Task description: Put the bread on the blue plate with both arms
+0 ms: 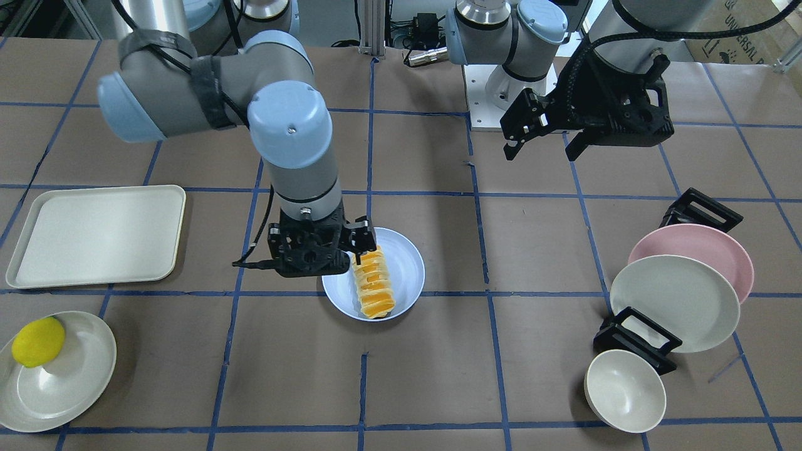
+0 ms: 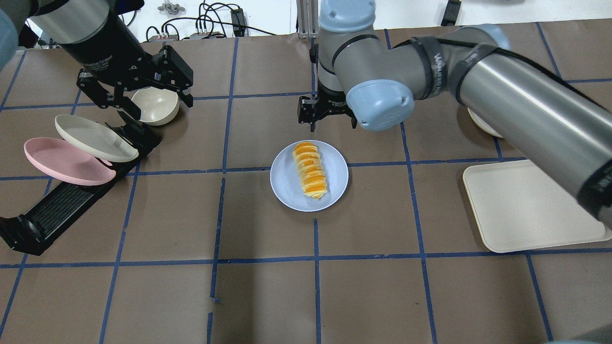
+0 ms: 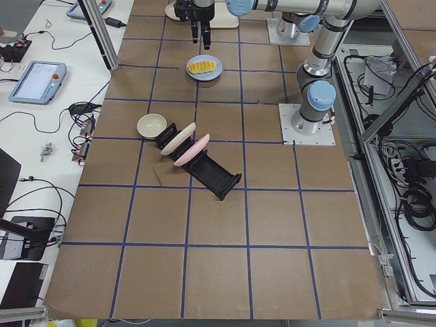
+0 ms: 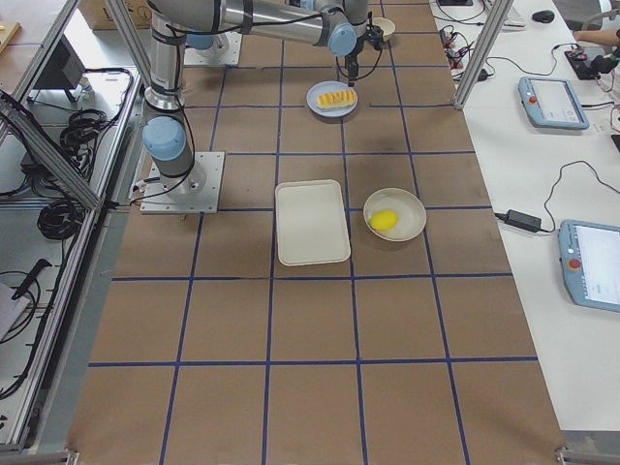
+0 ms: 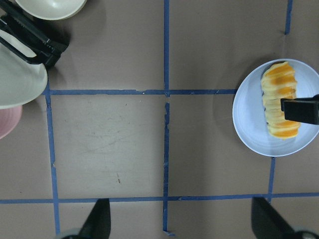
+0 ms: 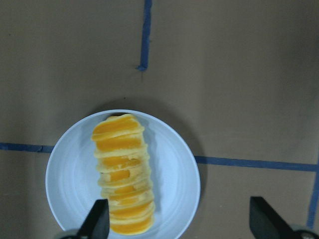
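The bread [image 2: 311, 169], a ridged loaf striped orange and cream, lies along the middle of the blue plate [image 2: 287, 184] at the table's centre. It also shows in the front view [image 1: 374, 282] on the plate [image 1: 407, 263]. My right gripper [image 2: 332, 122] hangs open and empty a little above the plate's far end. In the right wrist view the bread [image 6: 123, 174] lies below the spread fingertips [image 6: 99, 219]. My left gripper [image 2: 146, 98] is open and empty, raised over bare table at the left, far from the plate [image 5: 249, 124].
A black rack [image 2: 62, 205] holds a pink plate [image 2: 62, 162] and a cream plate [image 2: 93, 138], with a cream bowl [image 2: 158, 107] beside it. A cream tray [image 2: 526, 210] lies at the right. A lemon [image 1: 37, 341] sits on a cream plate [image 1: 69, 388].
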